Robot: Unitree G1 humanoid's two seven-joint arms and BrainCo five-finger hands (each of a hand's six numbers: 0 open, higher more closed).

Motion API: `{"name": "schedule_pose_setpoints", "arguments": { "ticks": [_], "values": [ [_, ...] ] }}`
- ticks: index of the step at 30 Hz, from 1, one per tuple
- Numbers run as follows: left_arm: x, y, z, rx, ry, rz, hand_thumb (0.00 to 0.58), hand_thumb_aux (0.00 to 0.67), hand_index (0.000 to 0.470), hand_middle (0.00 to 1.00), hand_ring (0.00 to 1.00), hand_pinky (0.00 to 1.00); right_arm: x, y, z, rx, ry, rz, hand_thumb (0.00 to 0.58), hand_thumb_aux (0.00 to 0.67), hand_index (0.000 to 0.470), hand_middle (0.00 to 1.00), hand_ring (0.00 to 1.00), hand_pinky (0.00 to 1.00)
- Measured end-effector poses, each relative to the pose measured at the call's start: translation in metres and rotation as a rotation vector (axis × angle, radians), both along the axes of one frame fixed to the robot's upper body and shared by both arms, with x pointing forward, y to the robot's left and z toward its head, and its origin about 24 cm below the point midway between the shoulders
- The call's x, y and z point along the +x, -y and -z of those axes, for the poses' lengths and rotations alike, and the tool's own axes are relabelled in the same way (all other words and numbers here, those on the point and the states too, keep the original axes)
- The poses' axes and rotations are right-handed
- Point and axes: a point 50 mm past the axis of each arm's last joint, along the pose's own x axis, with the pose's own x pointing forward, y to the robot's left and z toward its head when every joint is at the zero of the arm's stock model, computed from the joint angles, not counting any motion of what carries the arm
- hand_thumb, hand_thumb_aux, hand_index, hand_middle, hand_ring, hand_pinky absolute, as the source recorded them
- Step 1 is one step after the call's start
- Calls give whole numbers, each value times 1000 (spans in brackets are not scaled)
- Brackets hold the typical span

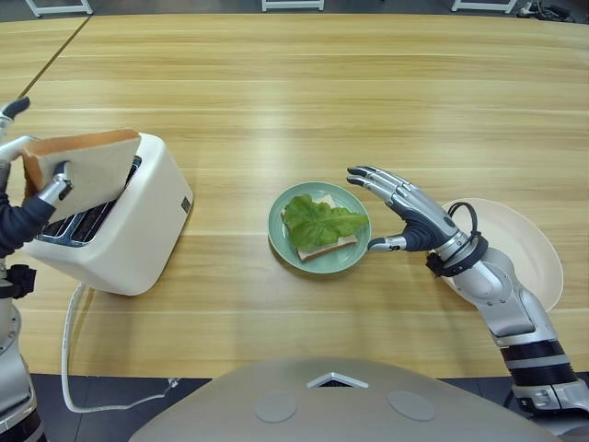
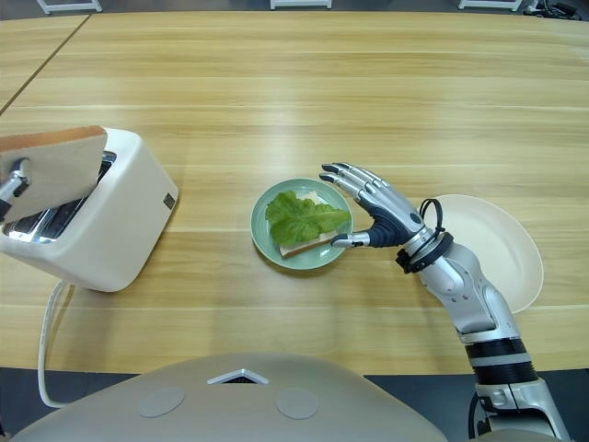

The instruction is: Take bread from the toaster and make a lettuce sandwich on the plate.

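A white toaster (image 1: 129,230) sits at the table's left. Just above its slots my left hand (image 1: 28,175) is shut on a slice of bread (image 1: 87,168), held tilted. At the middle lies a green plate (image 1: 304,259) with a bread slice (image 1: 322,247) on it and a lettuce leaf (image 1: 317,219) laid over that slice. My right hand (image 1: 400,207) rests open at the plate's right rim, fingers stretched out and thumb near the rim.
A cream bowl (image 1: 529,244) stands at the right, behind my right forearm. The toaster's white cord (image 1: 69,345) trails off the table's near edge. Bare wooden tabletop stretches across the far half.
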Motion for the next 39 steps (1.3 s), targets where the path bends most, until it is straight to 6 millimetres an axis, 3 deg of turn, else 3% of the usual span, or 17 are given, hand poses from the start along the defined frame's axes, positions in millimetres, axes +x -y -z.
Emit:
{"name": "schedule_pose_setpoints", "arguments": {
  "ticks": [2,10,13,19,24,27,39],
  "values": [
    [2,5,-6,-7,34,24,580,670,470,0,0,0,1,1,-1,1,5,2,0,0,0,0,0,0],
    [34,65,-22,24,141,266,580,670,470,0,0,0,10,4,-4,23,37,31,0,0,0,0,0,0],
    [48,94,-19,77,129,357,580,670,470,0,0,0,14,5,-6,33,51,40,0,0,0,0,0,0],
    [91,143,29,220,-15,451,580,670,470,0,0,0,20,7,-5,44,57,54,0,0,0,0,0,0],
    [110,189,65,421,-26,523,580,670,470,0,0,0,23,6,-5,46,61,46,0,0,0,0,0,0],
    [111,214,89,512,-44,582,580,670,470,0,0,0,23,6,-5,47,59,45,0,0,0,0,0,0],
    [95,243,125,525,-137,663,580,670,470,0,0,0,23,6,-3,47,55,38,0,0,0,0,0,0]
  ]
}}
